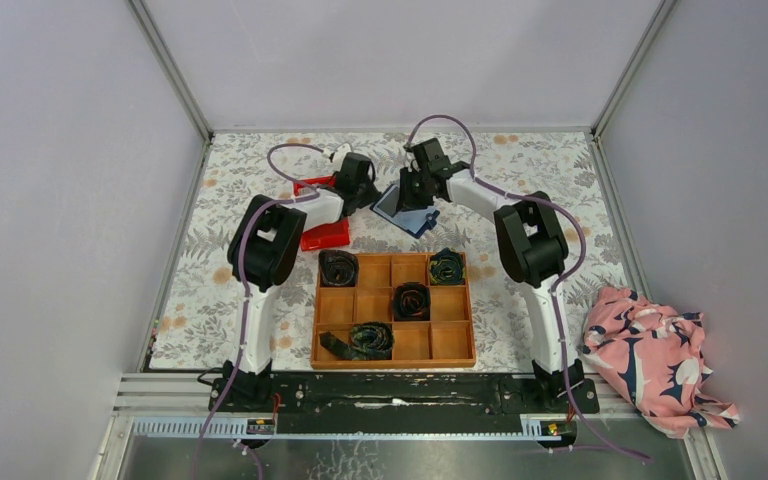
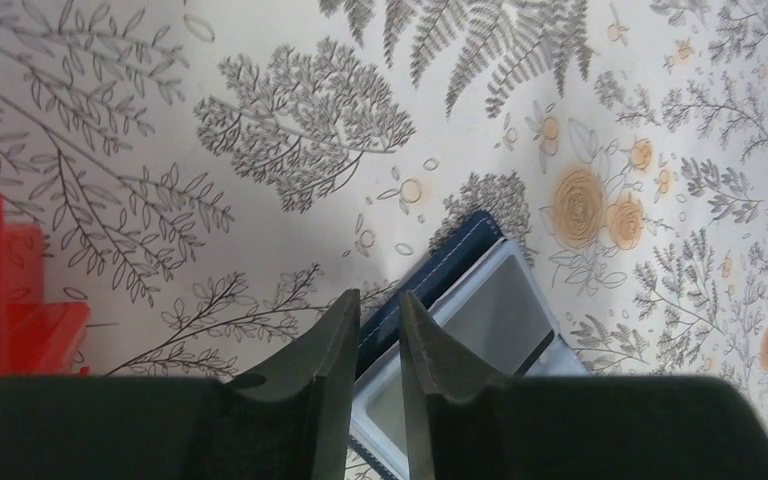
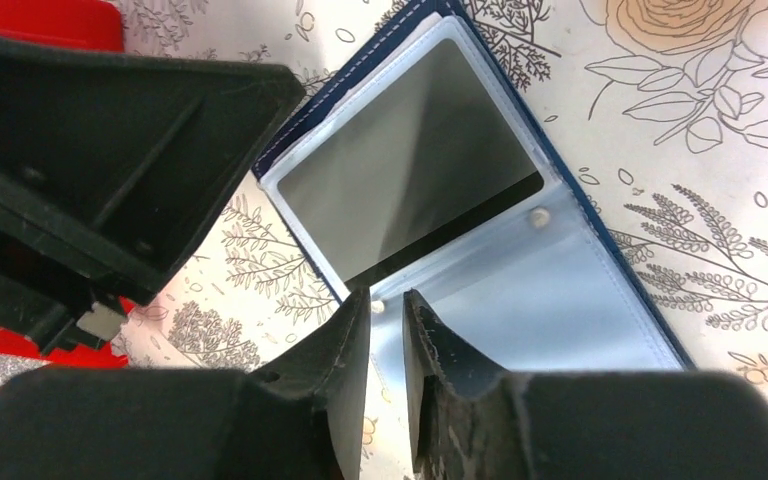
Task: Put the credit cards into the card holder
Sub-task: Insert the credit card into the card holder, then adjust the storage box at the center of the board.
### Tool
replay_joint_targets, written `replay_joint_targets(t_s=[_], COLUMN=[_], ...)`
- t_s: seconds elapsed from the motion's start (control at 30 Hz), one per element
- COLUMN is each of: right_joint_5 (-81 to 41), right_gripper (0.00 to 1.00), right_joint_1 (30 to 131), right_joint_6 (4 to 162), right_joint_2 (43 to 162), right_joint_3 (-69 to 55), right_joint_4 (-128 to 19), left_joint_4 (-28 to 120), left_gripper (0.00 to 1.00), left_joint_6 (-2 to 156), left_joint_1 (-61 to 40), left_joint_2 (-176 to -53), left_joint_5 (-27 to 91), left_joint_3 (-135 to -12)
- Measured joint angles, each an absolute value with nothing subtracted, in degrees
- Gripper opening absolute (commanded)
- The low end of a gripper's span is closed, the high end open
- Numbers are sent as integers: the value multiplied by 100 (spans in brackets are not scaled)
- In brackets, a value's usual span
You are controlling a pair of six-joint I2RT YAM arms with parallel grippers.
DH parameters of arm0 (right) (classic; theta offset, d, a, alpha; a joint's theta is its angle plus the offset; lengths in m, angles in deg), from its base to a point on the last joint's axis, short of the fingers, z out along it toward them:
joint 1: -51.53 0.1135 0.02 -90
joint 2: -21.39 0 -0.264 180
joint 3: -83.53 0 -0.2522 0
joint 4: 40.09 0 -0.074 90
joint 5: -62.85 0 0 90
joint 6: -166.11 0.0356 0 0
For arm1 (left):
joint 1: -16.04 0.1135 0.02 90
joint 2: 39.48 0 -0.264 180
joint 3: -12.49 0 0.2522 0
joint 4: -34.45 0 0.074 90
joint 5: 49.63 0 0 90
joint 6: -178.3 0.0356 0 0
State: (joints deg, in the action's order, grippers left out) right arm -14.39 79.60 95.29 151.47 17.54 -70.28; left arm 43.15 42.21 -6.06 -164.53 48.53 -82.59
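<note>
The card holder (image 1: pixel 407 212) is a navy-blue wallet lying open on the floral cloth at the far middle, pale pockets up. The left wrist view shows its blue edge and a grey window pocket (image 2: pixel 500 300). It fills the middle of the right wrist view (image 3: pixel 440 170). No white or orange-tan card shows in any view. My left gripper (image 1: pixel 365 190) hangs just left of the wallet, its jaws (image 2: pixel 378 295) nearly together over the blue edge with nothing between. My right gripper (image 1: pixel 422 190) is over the wallet's fold near a snap (image 3: pixel 387 295), jaws nearly together and empty.
A red plastic bin (image 1: pixel 325 236) sits left of the wallet, under the left arm, and shows in both wrist views (image 2: pixel 10 300) (image 3: pixel 50 15). A wooden grid tray (image 1: pixel 395 363) with dark rolled fabric bundles stands nearer. Pink patterned cloth (image 1: pixel 655 355) lies at the near right.
</note>
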Motion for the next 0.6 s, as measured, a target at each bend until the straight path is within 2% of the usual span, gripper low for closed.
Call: replay_joint_targets(t_s=[0.17,0.33,0.6], right_joint_5=[-1468,-1411,-1223], right_gripper=[27,21,18], right_joint_1=[7960,7967,8131], right_joint_6=[9413,9239,9000], right_joint_2=[14863,14540,14345], right_joint_3=[1673,1583,1181], right_joint_4=[-7056,-7159,-7320], left_joint_4=[4566,4658,4606], left_gripper=[29,30,31], left_joint_6=[4344,4477,4577], left_joint_1=[-648,-674,-679], left_joint_2=[-16362,-15793,-14488], left_joint_5=[5002,5242,6128], left_joint_3=[-8573,-8556,-7671])
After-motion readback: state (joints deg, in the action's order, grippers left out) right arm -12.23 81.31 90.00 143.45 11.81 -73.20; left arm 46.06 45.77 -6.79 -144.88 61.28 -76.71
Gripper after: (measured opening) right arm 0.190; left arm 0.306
